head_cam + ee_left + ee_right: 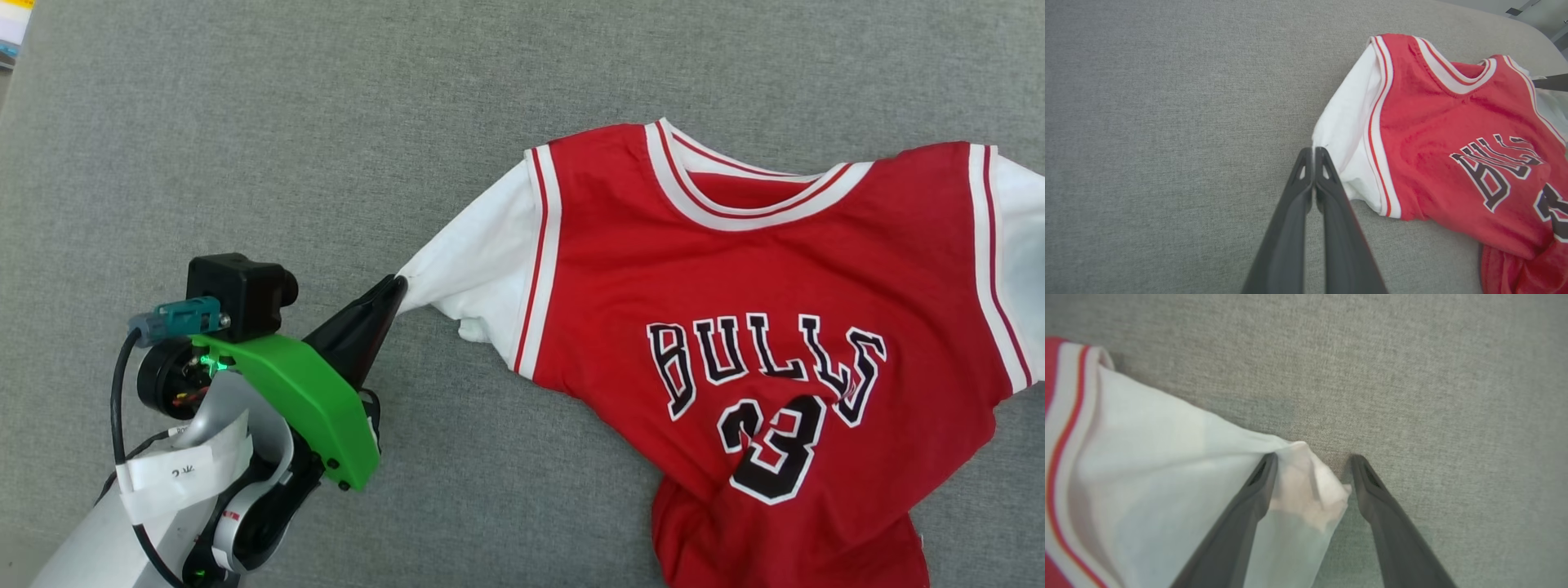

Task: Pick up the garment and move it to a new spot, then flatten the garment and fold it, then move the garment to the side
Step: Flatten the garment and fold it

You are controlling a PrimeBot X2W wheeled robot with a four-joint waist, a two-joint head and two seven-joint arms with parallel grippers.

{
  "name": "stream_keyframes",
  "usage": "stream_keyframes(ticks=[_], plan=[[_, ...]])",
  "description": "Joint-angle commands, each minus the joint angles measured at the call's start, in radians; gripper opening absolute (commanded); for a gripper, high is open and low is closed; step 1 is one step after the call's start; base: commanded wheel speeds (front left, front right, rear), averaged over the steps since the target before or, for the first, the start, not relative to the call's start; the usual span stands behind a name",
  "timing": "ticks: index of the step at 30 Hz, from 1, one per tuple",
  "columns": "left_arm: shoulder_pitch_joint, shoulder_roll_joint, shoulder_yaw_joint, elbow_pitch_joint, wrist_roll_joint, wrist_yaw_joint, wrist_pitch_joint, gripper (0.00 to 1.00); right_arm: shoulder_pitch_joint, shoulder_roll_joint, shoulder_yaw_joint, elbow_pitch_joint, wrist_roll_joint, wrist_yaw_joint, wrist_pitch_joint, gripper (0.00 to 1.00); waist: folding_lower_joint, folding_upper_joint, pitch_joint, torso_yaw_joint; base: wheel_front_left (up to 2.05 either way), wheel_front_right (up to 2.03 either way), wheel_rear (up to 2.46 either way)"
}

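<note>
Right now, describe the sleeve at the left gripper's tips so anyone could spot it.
On the grey surface lies a red BULLS 23 shirt. Its white sleeve on the robot's left tapers to a point at the shut left gripper, while the other sleeve's end is crumpled.

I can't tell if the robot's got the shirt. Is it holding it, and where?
The left gripper pinches the garment by one white sleeve's tip. The right gripper stands open around the other sleeve.

Left wrist: curved bright green bracket point(310, 400), two dark screws point(333, 463) at its lower end; black boxy camera point(237, 290), teal plug point(186, 317), thin black cable point(116, 384). White paper tag point(184, 478) on my pale grey forearm point(82, 547). My left gripper point(1314, 152) and right gripper point(1313, 456): long dark grey tapering fingers point(1286, 237), slotted near tips.
</note>
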Motion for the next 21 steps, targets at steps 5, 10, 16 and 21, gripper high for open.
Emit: stream_keyframes(ticks=[5,10,16,21], plan=[[-0.019,0.002,0.007,0.021,0.002,-0.006,-0.015,0.0,0.048,0.016,0.043,0.047,0.05,0.001,0.002,0.0,0.0,0.0,-0.019,-0.011,0.0,0.0,0.0],[-0.018,0.001,0.02,0.06,-0.002,-0.009,-0.037,0.0,0.047,0.023,0.007,0.058,0.054,0.001,-0.127,0.0,0.0,0.0,-0.076,-0.027,0.0,0.0,0.0],[-0.012,-0.005,0.031,0.069,0.006,0.0,-0.069,0.0,0.082,0.026,-0.02,0.059,0.061,0.001,-0.272,0.0,0.0,0.0,-0.17,-0.052,0.0,0.0,0.0],[-0.002,0.006,0.056,0.062,0.017,0.022,-0.092,0.0,0.099,0.01,-0.029,0.021,0.075,0.001,-0.347,0.0,0.0,0.0,-0.249,-0.077,0.0,0.0,0.0]])
